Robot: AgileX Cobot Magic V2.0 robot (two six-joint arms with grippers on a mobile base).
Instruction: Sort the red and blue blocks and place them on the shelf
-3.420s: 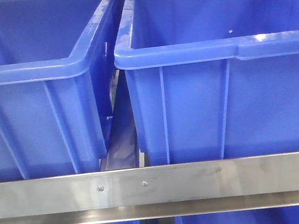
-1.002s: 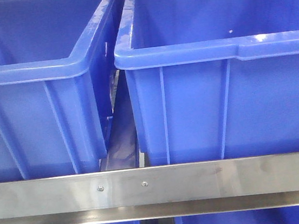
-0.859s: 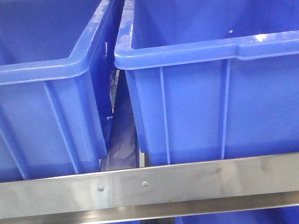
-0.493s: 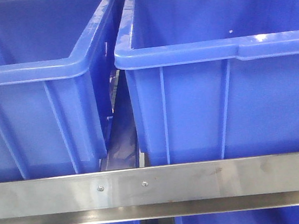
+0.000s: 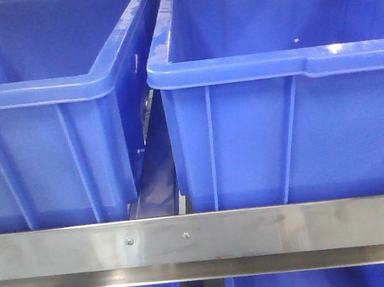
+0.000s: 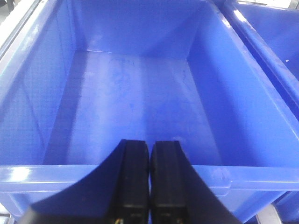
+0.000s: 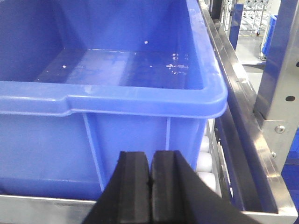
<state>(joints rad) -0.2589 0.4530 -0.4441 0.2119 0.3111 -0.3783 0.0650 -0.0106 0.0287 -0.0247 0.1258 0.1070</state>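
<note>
Two large blue bins stand side by side on the shelf (image 5: 203,236), the left bin (image 5: 38,92) and the right bin (image 5: 273,63), with a narrow gap between them and the brushed-steel front rail with its two screws running across just below. More blue bins show under the rail. The left gripper (image 6: 149,149) hangs above the near rim of a bin (image 6: 28,102), its black jaws pressed together with only a thin seam between them and nothing held; that bin's floor is bare blue plastic as far as it shows. The right gripper (image 7: 150,161) sits low in front of the near wall of another bin (image 7: 117,100), jaws likewise closed flat against each other and holding nothing. White rollers (image 7: 204,161) of the shelf track show beside that bin, by the steel side frame. No red or blue block shows in any view, so their place cannot be told.
</note>
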